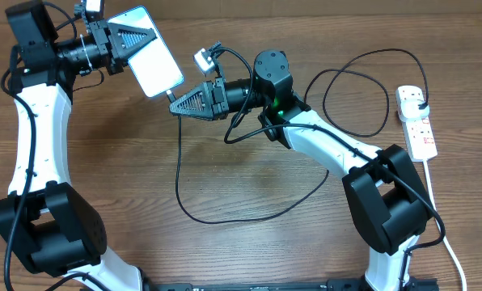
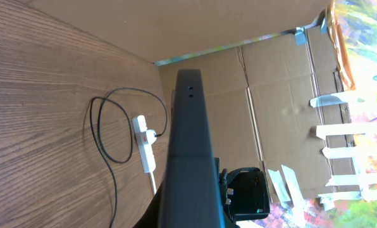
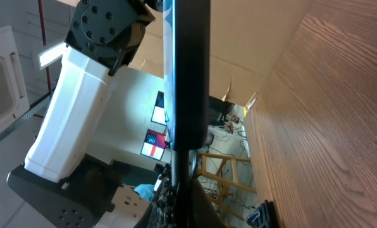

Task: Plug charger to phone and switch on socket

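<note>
Plugging step: connector into phone, judged not seated yet; socket switch not yet touched.
Left gripper (image 1: 144,36): clamped on the phone (image 1: 158,65) at its upper-left end, holding it above the table (image 1: 265,250).
Right gripper (image 1: 176,103): looks closed on the charger (image 1: 177,162) close to its connector end. The cable leaves at the fingertips and drops to the table; the tip itself is small but visible.
Phone position: upper left of the overhead view, bright screen facing the camera.
Phone axis: long axis diagonal, upper-left to lower-right; the free short end points down-right.
Key relation: the phone's free end lies just up-left of the right gripper's fingertips; touching or a small gap, cannot tell. The right wrist view shows the phone edge-on straight ahead, so it is roughly lined up.
Nearer arm: right, which carries the connector; left only presents the phone.
Socket (image 1: 415,121): far right on the table, long axis up-down in the overhead view, white plug (image 1: 420,100) in its top outlet. It is well apart from both grippers, on the right arm's side.
Next move (judgement): a short push up-left along the phone's long axis.
</note>
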Tool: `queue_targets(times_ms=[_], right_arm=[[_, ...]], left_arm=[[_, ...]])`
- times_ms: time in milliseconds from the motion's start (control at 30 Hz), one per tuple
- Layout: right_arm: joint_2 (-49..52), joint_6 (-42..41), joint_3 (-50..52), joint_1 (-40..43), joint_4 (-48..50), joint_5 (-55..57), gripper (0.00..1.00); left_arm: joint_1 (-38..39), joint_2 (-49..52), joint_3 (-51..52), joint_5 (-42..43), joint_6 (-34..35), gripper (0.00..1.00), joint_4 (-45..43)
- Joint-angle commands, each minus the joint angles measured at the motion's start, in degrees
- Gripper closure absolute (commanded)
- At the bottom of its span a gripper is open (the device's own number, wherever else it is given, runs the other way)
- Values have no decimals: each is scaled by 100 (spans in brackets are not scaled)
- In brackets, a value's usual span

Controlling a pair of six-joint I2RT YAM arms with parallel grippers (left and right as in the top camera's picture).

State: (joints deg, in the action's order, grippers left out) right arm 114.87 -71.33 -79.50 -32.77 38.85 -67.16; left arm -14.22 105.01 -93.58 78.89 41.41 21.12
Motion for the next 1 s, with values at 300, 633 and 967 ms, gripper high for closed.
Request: queue_targets(times_ms=[300,633,967], right_arm=[[-52,44,-83,7,55,160,96],[-52,-90,-83,7,306,304,96],[-52,-87,-83,35,308,304,96]], left_arm=[[262,-28,-101,940,-317,96,-42],[267,-28,-101,1156,-549,96,-42],[256,-28,-101,1156,-542,95,-42]])
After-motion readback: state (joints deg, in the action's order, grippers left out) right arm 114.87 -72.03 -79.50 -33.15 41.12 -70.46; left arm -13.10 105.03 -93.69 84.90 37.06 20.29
